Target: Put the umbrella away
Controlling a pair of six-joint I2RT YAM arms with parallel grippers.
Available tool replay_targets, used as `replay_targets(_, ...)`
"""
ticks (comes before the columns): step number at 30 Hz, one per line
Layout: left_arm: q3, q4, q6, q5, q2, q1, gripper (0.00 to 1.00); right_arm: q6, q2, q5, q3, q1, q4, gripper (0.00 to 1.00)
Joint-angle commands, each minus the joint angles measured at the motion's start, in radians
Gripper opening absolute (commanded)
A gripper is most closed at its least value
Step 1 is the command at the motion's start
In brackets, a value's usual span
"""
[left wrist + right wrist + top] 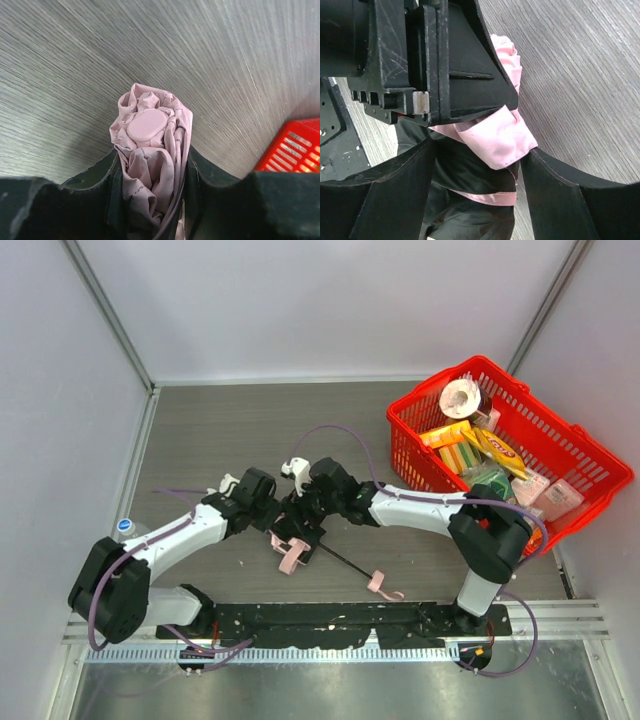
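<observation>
The umbrella's pale pink folded fabric (291,556) lies at the table's middle. Its thin black shaft (345,562) runs right to the small pink handle (377,581) and wrist loop (393,595). My left gripper (284,526) is shut on the bunched pink fabric (150,165); the round pink cap (147,125) sticks out past the fingers (100,190). My right gripper (302,516) meets it from the right. In the right wrist view its jaws stand wide apart around pink fabric (505,142) and a pink strap (492,198), just under the left gripper (450,65).
A red basket (590,455) full of groceries stands at the back right; its corner shows in the left wrist view (292,150). A bottle cap (125,528) sits by the left wall. The black base plate (330,620) lies along the near edge.
</observation>
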Motion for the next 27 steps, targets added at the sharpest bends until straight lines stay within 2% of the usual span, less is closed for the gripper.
replay_targets(1, 0.035, 0.095, -0.083, 0.021, 0.018, -0.001, 0.00, -0.035, 0.044, 0.043, -0.007, 0.029, 0.082, 0.72)
replay_targets(7, 0.028, 0.049, -0.143, 0.035, 0.043, 0.018, 0.00, -0.101, 0.106, 0.215, -0.082, 0.106, 0.129, 0.77)
replay_targets(11, 0.015, 0.026, -0.156, 0.054, 0.052, 0.035, 0.00, -0.104, 0.120, 0.256, -0.147, 0.144, 0.192, 0.80)
replay_targets(18, -0.023, -0.006, -0.164, 0.138, 0.053, 0.089, 0.00, -0.202, 0.179, 0.492, -0.122, 0.204, 0.163, 0.81)
replay_targets(20, -0.021, -0.010, -0.163, 0.164, 0.050, 0.091, 0.00, -0.215, 0.213, 0.561, -0.095, 0.206, 0.142, 0.75)
replay_targets(22, -0.023, -0.018, -0.166, 0.170, 0.047, 0.091, 0.00, -0.219, 0.244, 0.580, -0.081, 0.206, 0.136, 0.64)
replay_targets(27, -0.038, -0.004, -0.167, 0.235, 0.056, 0.091, 0.00, -0.190, 0.304, 0.513, -0.072, 0.204, 0.152, 0.25)
